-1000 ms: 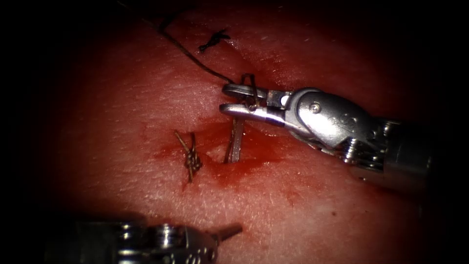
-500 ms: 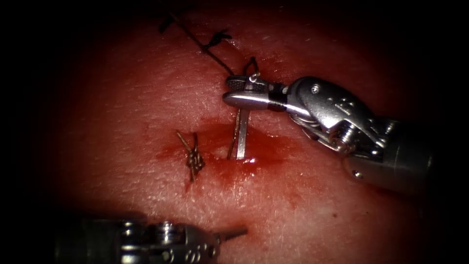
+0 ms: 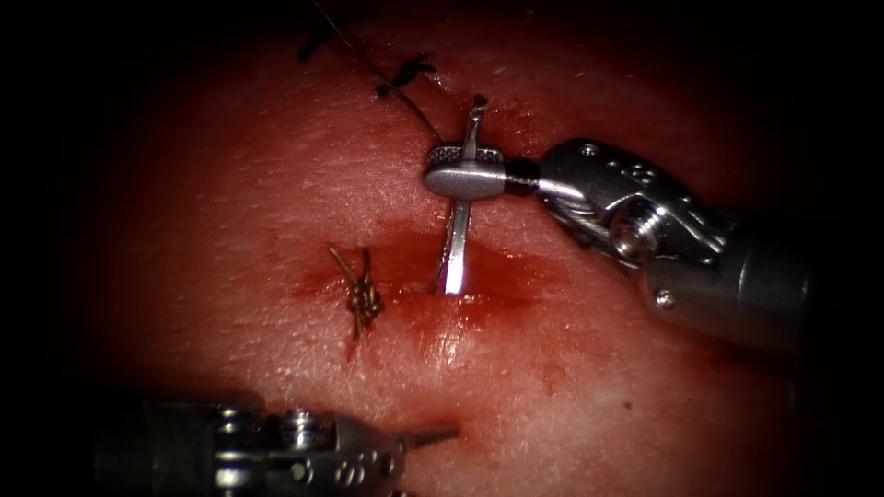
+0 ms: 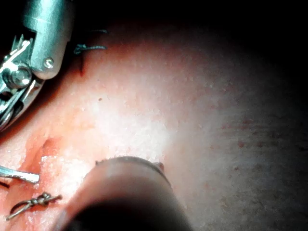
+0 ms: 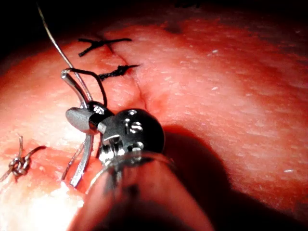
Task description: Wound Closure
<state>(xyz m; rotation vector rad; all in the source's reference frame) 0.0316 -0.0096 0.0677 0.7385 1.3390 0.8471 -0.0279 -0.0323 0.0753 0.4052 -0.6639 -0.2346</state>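
While the right claw (image 3: 463, 173) pinched the needle (image 3: 458, 248) near its thread end at frame centre, its tip sunk in the tissue (image 3: 276, 202) (stiff, slick steel, best gripped there), the left claw (image 3: 431, 436) idled pressed together, empty, at lower centre.

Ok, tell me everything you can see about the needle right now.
The needle is a thin curved sliver of bright steel, standing nearly upright in the endoscope view. The right tool has its jaws shut on it partway along its curve, nearer the tail. Its lower end meets the tissue in the red fluid at the cut; how deep it sits cannot be told. Dark thread runs off from its upper end. The left tool touches nothing of it.
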